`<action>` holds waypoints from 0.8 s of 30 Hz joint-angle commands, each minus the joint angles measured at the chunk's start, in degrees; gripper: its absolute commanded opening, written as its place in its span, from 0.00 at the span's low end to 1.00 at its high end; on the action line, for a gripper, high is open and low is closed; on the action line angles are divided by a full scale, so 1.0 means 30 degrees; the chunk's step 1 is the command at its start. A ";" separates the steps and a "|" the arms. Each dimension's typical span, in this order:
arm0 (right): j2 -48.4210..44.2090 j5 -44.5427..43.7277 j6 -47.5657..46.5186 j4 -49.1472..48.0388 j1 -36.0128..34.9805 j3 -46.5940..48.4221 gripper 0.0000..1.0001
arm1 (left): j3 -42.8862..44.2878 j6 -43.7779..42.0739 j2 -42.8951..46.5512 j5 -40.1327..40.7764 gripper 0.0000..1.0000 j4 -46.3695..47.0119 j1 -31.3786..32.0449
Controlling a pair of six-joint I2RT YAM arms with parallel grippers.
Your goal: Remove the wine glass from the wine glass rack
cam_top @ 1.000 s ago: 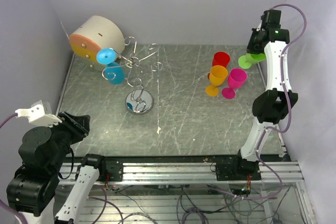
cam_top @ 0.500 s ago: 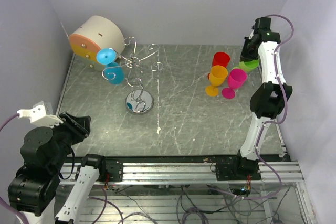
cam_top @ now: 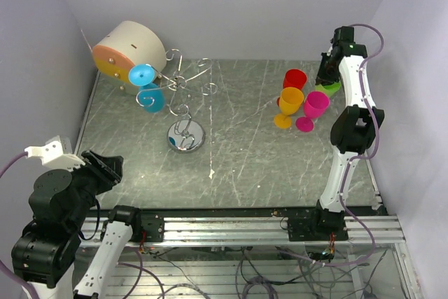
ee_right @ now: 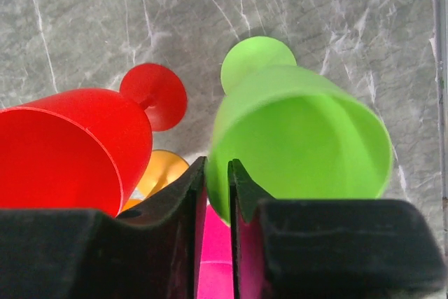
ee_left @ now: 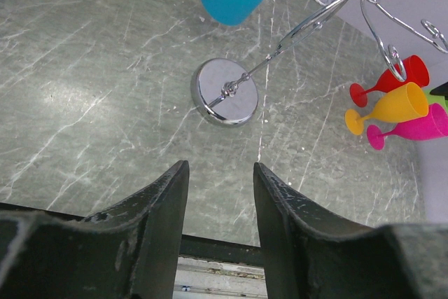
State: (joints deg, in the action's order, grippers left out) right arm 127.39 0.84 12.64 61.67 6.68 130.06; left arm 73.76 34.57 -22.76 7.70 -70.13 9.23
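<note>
Where the wine glass rack point(cam_top: 183, 99) stands at the left middle of the counter point(cam_top: 245, 159), its round mirror base flat on the stone and its twisted stem rising to curled hooks, a blue wine glass point(cam_top: 151, 96) hangs upside down from a hook on its left side (foot uppermost, bowl below). Behind it, a beige-and-orange cylinder point(cam_top: 129, 50) sits in the far left corner. The green wine glass point(ee_right: 301, 138) is off the rack at the far right, its rim no longer pinched in the right pincer point(ee_right: 217, 173), whose jaws are parting around the bowl's wall; whether its foot touches the counter I cannot tell. Just beside it a red glass point(cam_top: 295, 78), an orange glass point(cam_top: 290, 99) and a pink glass point(cam_top: 315, 105) stand close together. The left pincer point(ee_left: 220, 173) hovers wide and empty above the near left edge. The counter is grey-green marbled stone streaked with white scratches, closed in by pale lilac walls point(cam_top: 231, 5).
</note>
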 commanded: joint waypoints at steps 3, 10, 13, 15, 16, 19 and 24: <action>-0.0816 -0.0094 0.0146 0.0337 -0.0057 0.0858 0.29 | -0.0047 0.0265 -0.0228 -0.0307 0.59 0.0006 0.0057; -0.3663 -0.0281 0.0207 0.0099 -0.0148 -0.0030 0.32 | -0.0192 0.0590 -0.0474 -0.0402 0.67 0.0258 0.0056; -0.5500 -0.0292 0.0233 0.0018 -0.0230 -0.0328 0.33 | -0.0028 0.0621 -0.0676 -0.0211 0.69 0.0316 0.0057; -0.6591 -0.0281 0.0264 -0.0040 -0.0345 -0.0705 0.33 | 0.0080 0.0711 -0.0822 0.0142 0.70 0.0301 0.0057; -0.7259 -0.0281 0.0267 -0.0161 -0.0460 -0.1013 0.33 | 0.0126 0.0737 -0.0908 0.0316 0.70 0.0306 0.0057; -0.9509 -0.0251 0.0268 -0.0678 -0.0958 -0.2421 0.32 | 0.0352 0.0778 -0.1528 0.0844 0.70 0.0648 0.0057; -1.4324 0.0745 0.0353 -0.2602 -0.2088 -0.7100 0.32 | 0.1154 0.1353 -0.3983 0.0526 0.70 0.1954 0.0086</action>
State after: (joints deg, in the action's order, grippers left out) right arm 91.98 1.06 13.23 57.74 2.59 117.71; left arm 74.54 36.71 -29.04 8.84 -69.28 9.23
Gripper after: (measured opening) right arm 0.321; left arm 0.701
